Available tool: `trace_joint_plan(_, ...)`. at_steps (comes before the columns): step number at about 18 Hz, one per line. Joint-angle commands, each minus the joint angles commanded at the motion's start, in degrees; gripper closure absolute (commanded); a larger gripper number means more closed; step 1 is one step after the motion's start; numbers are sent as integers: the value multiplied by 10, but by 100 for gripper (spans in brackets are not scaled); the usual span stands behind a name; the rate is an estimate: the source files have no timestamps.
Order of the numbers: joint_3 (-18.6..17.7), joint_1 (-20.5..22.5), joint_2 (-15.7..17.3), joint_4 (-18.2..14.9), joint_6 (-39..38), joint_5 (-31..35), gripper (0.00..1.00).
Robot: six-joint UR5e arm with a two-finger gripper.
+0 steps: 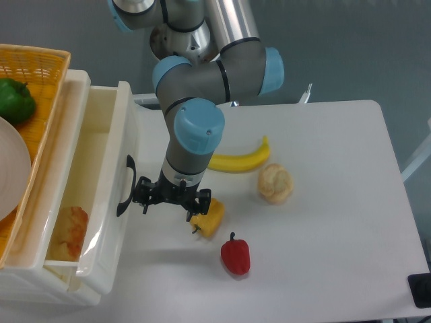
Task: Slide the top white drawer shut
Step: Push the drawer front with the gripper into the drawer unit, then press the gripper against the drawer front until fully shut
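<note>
The top white drawer [101, 121] stands pulled out at the left of the table, a deep cream-white tray with a curved black handle [126, 186] on its front panel. A piece of orange-brown food [70, 232] lies inside it. My gripper [170, 200] points down just to the right of the handle, close to the front panel but apart from it. Its jaws look spread and hold nothing.
An orange woven basket [40, 64] sits on the cabinet top with a green pepper [15, 99] and a white plate [10, 168]. On the table lie a banana [239, 160], a bread roll [275, 183], a yellow pepper [209, 219] beside the gripper and a red pepper [236, 256].
</note>
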Motion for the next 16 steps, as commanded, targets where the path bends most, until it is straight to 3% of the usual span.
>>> trace_joint_plan(16,6,-21,3,2,-11,1,0)
